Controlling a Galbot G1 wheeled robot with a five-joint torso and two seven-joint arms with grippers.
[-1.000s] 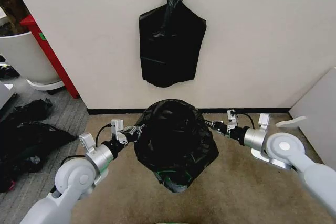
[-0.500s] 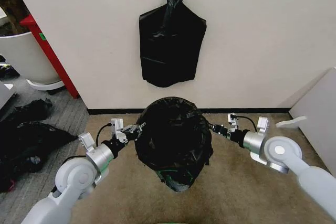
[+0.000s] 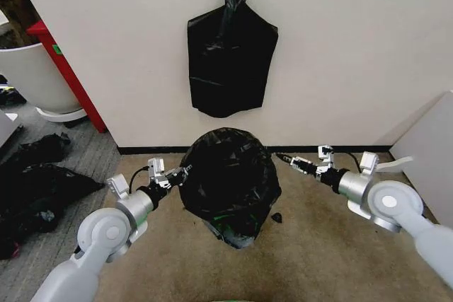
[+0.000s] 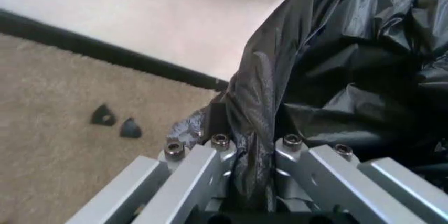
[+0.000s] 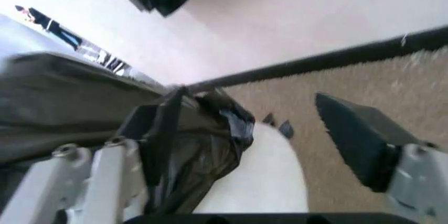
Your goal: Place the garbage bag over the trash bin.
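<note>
left claw (image 3: 178,174) pinching garbage bag (image 3: 230,175) (right spread)

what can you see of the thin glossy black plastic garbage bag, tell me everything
The thin, glossy black plastic garbage bag is a wrinkled film draped with its round mouth open upward, low on the tan carpet by the wall's black baseboard. Its creases catch light, and a greenish glint shows near its lower edge. The left gripper is shut on a fold at the bag's left side, the film bunched between its grey fingers. The right gripper is open just beside the bag's right side, with a flap of film lying against one finger.
</note>
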